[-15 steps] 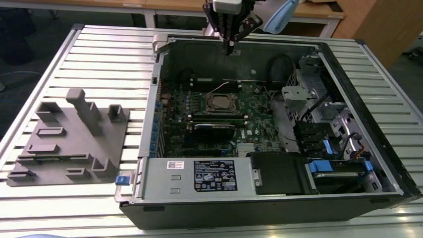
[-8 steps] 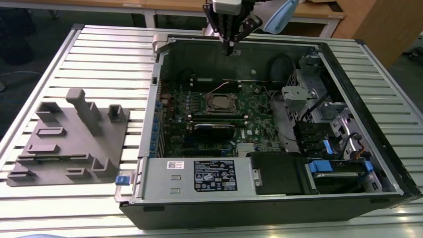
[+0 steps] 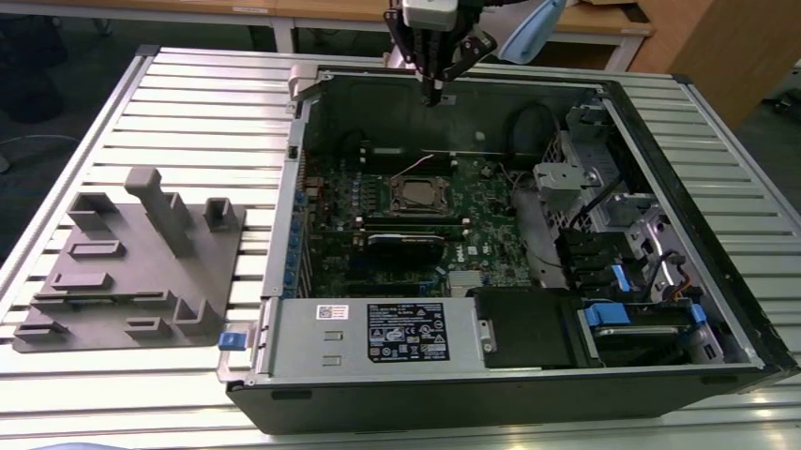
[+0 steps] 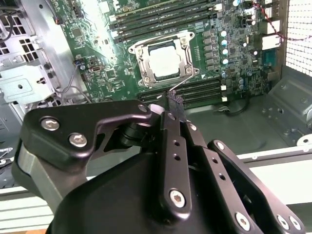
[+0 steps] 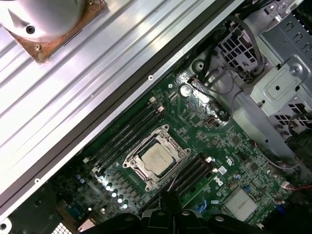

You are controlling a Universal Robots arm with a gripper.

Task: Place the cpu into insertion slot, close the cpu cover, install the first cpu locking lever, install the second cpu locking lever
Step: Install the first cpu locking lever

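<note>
Gripper (image 3: 434, 92) fingers are pressing together on nothing, hovering over the open case (image 3: 501, 408), apart from the socket. The cpu (image 4: 163, 61) is sitting in the insertion slot (image 4: 133, 50), the cpu cover (image 4: 188, 54) lying flat around it, so both steps seem done. One thin lever (image 4: 185, 84) is standing loose alongside, seemingly unlatched. Memory slots (image 4: 161, 14) are flanking the socket, blocking nothing.

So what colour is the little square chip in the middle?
The cpu is silver-grey, clearest in the second wrist view.
</note>
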